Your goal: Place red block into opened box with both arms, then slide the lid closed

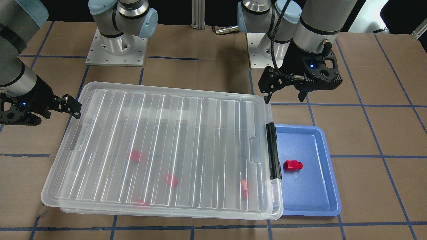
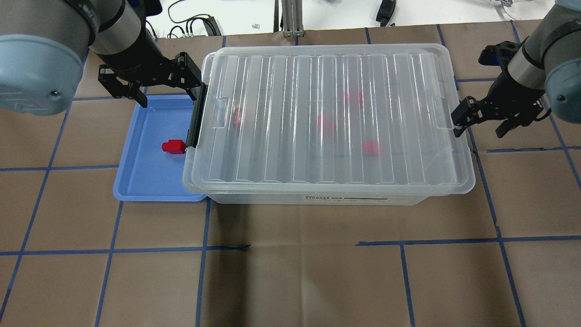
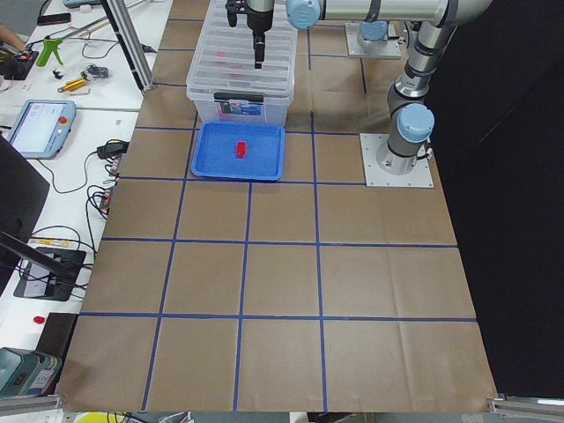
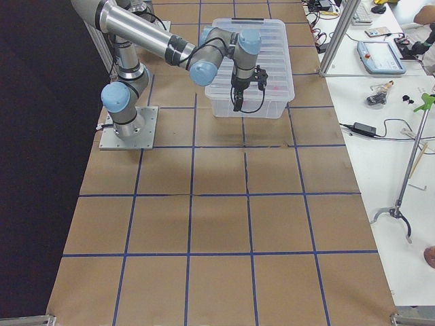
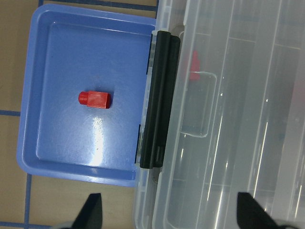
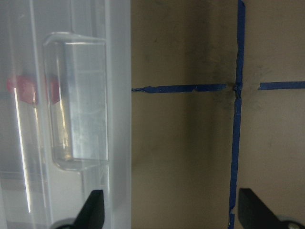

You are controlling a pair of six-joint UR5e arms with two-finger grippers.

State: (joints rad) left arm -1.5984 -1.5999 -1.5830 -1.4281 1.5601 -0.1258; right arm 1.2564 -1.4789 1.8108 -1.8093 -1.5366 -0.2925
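The ribbed translucent plastic lid (image 2: pixel 336 68) is being flanked by the left end effector (image 2: pixel 165 93) and right end effector (image 2: pixel 479 131) (both gaping, empty); skewing is being risked by uneven pushing.

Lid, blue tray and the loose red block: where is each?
lid (image 2: pixel 331 113): overhead view, middle of its ridged top.
blue tray (image 2: pixel 150 179): overhead view, bare part of its floor.
red block (image 2: pixel 174 146): overhead view, its boxy body.
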